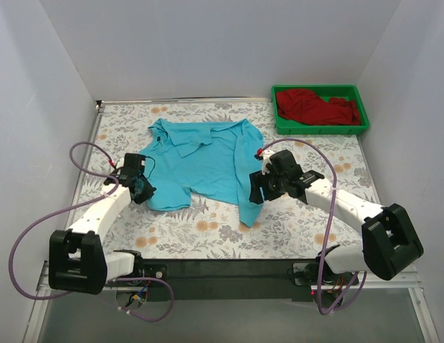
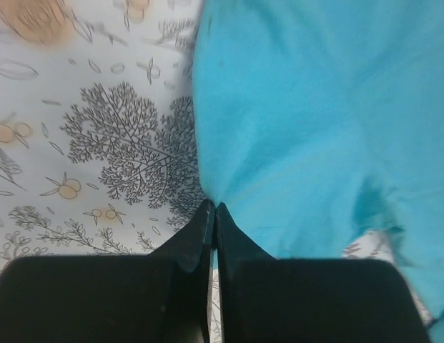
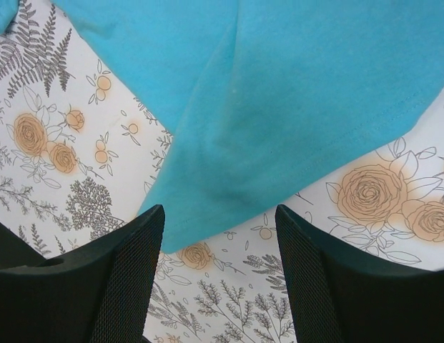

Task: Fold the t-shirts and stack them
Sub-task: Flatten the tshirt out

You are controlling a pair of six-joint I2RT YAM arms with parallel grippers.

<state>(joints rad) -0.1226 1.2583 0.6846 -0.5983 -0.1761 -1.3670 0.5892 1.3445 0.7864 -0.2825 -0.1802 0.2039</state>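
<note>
The turquoise-blue t-shirt (image 1: 204, 161) lies spread on the flowered table, collar toward the back. At its left lower edge my left gripper (image 1: 141, 189) is shut on the cloth; in the left wrist view the jaws are pressed together with the shirt's edge (image 2: 293, 121) pinched at the left gripper's tips (image 2: 213, 209). My right gripper (image 1: 257, 187) stands open over the shirt's right lower corner (image 3: 279, 121); the corner's tip lies in front of the gripper, untouched. The dark red t-shirt (image 1: 314, 107) lies crumpled in the green tray (image 1: 282, 127) at the back right.
White walls close the table on the left, back and right. Purple cables (image 1: 86, 153) loop beside both arms. The flowered tablecloth (image 1: 200, 229) shows bare in front of the shirt.
</note>
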